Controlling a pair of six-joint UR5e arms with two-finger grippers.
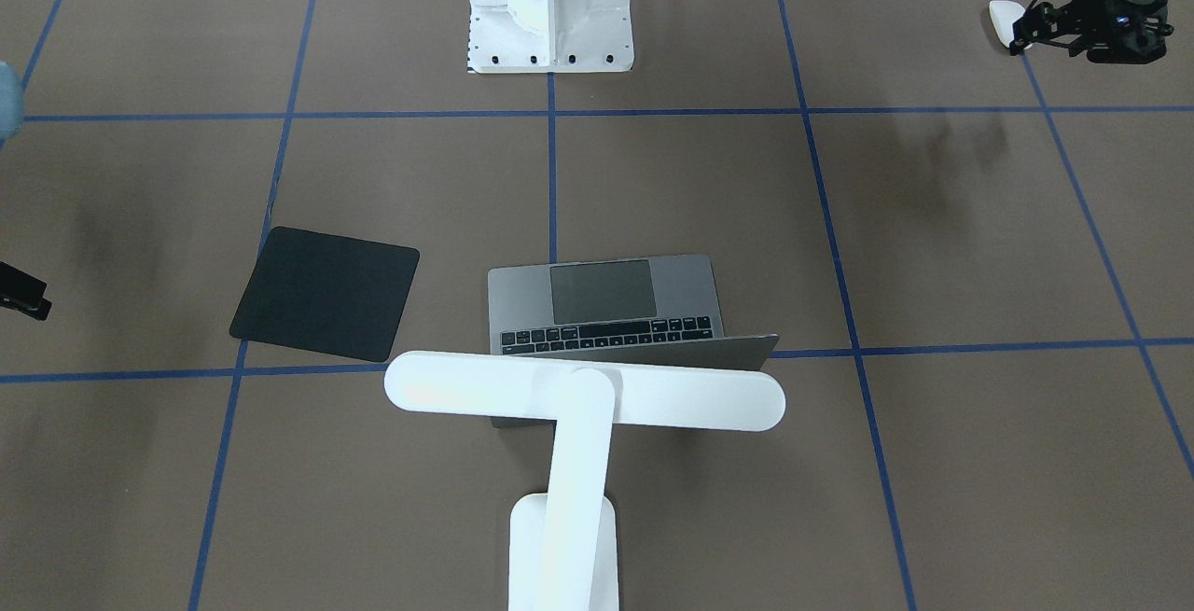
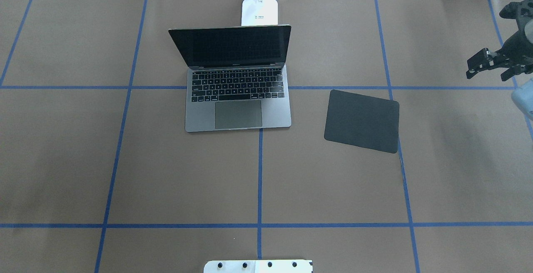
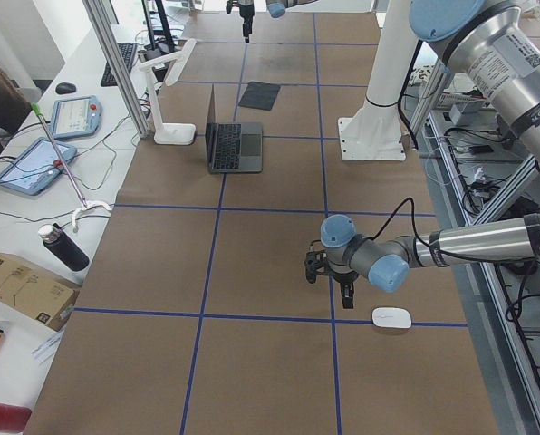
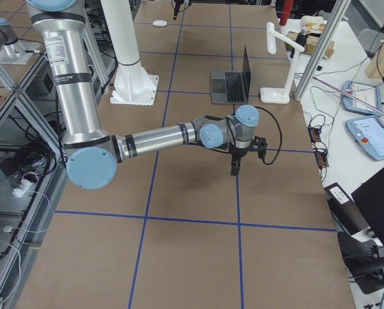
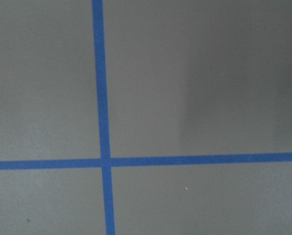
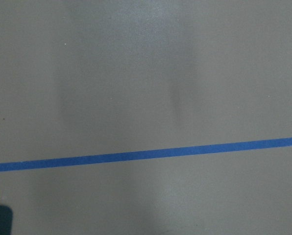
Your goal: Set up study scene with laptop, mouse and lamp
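Where blue tape (image 2: 259, 173) grids brown tbl (image 2: 62, 160), laptop (image 2: 237, 98) open; side bench (image 3: 7, 204): tablets (image 3: 33, 166)

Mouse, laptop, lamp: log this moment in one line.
laptop: open | lamp: behind laptop | mouse: off mouse pad | left gripper: beside mouse, apart

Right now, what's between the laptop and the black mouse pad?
Nothing: bare brown table between laptop and mouse pad, seen in the overhead exterior view.
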